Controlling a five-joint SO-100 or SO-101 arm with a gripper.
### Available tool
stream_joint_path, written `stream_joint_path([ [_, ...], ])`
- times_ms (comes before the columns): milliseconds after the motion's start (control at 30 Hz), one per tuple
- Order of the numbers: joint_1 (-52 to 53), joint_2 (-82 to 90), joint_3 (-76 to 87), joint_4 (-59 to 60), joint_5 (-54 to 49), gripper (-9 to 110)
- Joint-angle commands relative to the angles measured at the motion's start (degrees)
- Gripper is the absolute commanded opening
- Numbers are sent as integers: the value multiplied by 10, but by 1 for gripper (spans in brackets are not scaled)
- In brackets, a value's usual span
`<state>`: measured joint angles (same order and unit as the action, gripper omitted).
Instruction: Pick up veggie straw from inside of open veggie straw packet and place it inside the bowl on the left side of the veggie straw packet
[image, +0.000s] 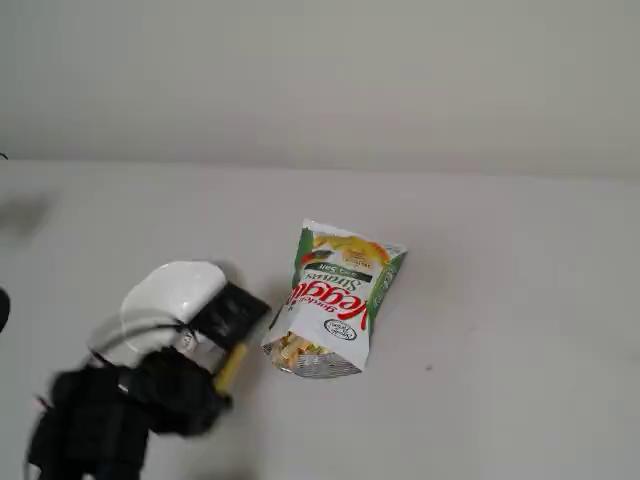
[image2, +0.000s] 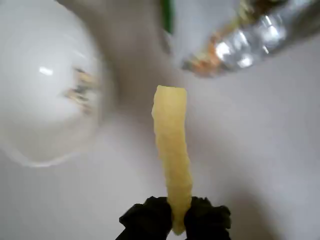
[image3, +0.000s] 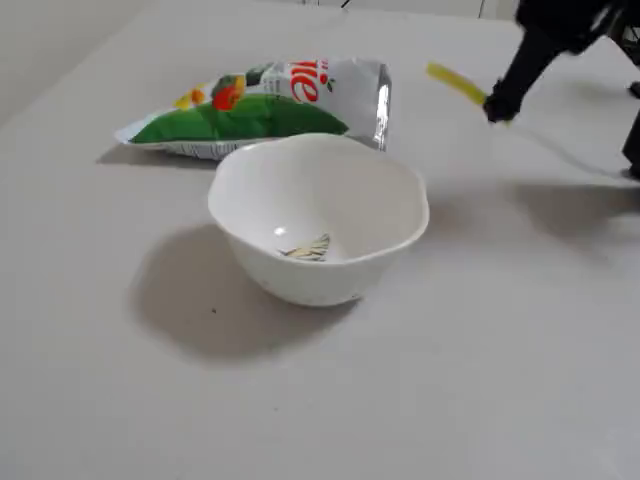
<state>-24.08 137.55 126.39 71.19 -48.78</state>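
Observation:
My gripper (image2: 176, 220) is shut on one end of a yellow veggie straw (image2: 172, 155) and holds it above the table, between the bowl and the packet's mouth. The straw also shows in both fixed views (image: 230, 367) (image3: 455, 83), sticking out of the black fingertips (image3: 497, 107). The white scalloped bowl (image3: 330, 265) with a small dark drawing inside stands beside the packet; it shows at the left in the wrist view (image2: 35, 115) and behind the arm (image: 175, 290). The veggie straw packet (image: 335, 295) lies flat, its silvery open end (image2: 250, 45) facing the gripper.
The black arm (image: 110, 410) fills the lower left corner of a fixed view. The table (image: 500, 330) is plain pale grey, with a wall behind it. More pale straws show inside the packet's open mouth (image: 300, 350).

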Motion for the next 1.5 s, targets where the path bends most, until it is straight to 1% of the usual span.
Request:
stream_joint_path([
  [0, -88, -157, -240, 7, 50, 0],
  [233, -160, -436, -490, -2, 79, 0],
  [333, -164, -522, -540, -10, 84, 1],
  [467, -156, -581, -538, -29, 92, 11],
  [533, -141, -598, -536, -33, 92, 22],
  [567, -134, -600, -536, -33, 92, 30],
  [600, -126, -599, -536, -29, 92, 34],
  [633, -119, -592, -535, -23, 92, 36],
  [733, -106, -545, -534, 14, 83, 36],
  [800, -102, -497, -526, 42, 79, 32],
  [900, -97, -396, -485, 64, 78, 22],
  [967, -95, -316, -440, 76, 76, 10],
  [1067, -87, -181, -352, 87, 76, 0],
  [1133, -67, -76, -279, 79, 96, 0],
  [1233, -5, 61, -172, 40, 171, 0],
  [1367, 84, 179, -40, -15, 260, 0],
  [1467, 99, 263, 70, -44, 305, 0],
])
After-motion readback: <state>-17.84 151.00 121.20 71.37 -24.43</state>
